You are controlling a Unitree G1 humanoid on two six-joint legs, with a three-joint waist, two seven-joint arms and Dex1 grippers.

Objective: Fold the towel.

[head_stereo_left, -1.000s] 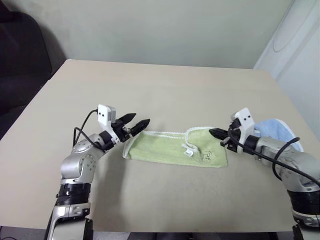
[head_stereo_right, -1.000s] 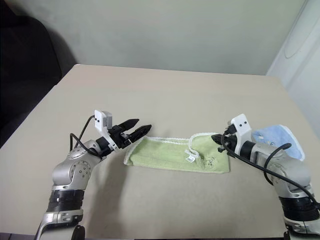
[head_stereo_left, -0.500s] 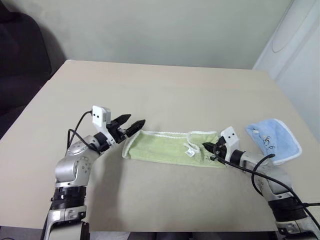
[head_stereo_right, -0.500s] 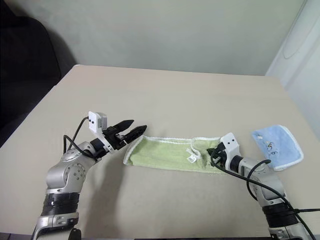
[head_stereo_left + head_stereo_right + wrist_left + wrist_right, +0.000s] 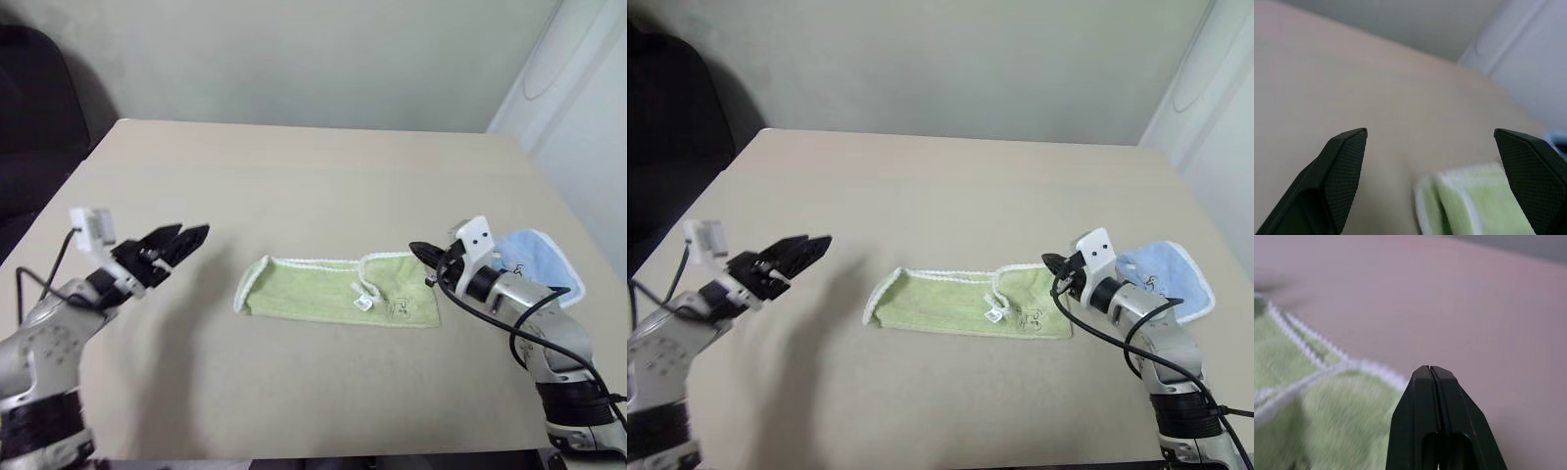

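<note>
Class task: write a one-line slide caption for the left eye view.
Folded green towel on a table, open left gripper and shut right gripper beside its ends.

Left gripper (image 5: 188, 237) wide open and level; right gripper (image 5: 415, 248) closed, empty.

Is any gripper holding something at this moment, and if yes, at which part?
Nothing is held. The left gripper is open, away from the towel. The right gripper is shut empty at the towel's right edge.
</note>
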